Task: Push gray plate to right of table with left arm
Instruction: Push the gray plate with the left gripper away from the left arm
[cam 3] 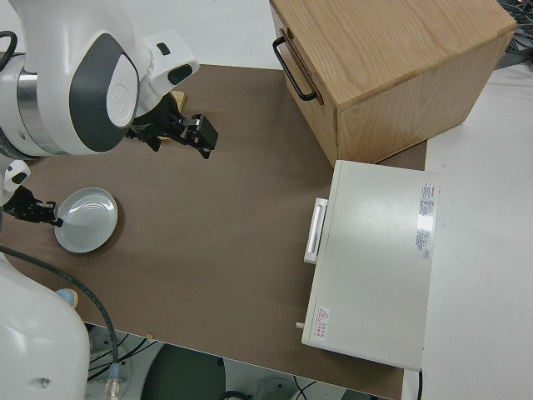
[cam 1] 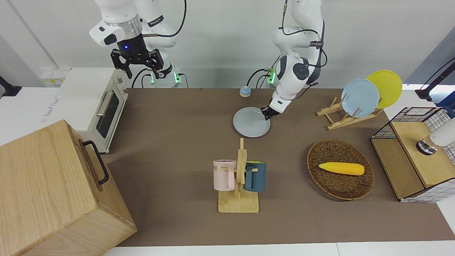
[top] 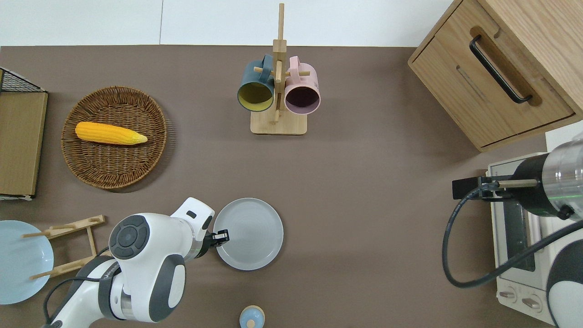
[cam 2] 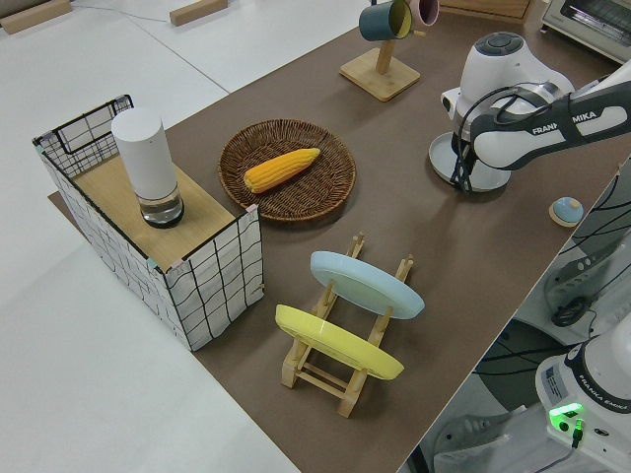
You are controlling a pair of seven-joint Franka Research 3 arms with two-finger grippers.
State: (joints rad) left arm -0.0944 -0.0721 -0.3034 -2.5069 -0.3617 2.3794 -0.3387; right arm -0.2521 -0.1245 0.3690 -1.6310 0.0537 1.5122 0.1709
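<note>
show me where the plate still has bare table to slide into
Bare brown table runs from the gray plate to the toaster oven, bordered by the wooden cabinet and mug rack. The left claw touches the plate's rim. The wicker basket and plate rack crowd the left arm's end.

Bright, even indoor light, soft short shadows under objects, sharp focus throughout, no glare, slight wide-angle stretch at edges
</note>
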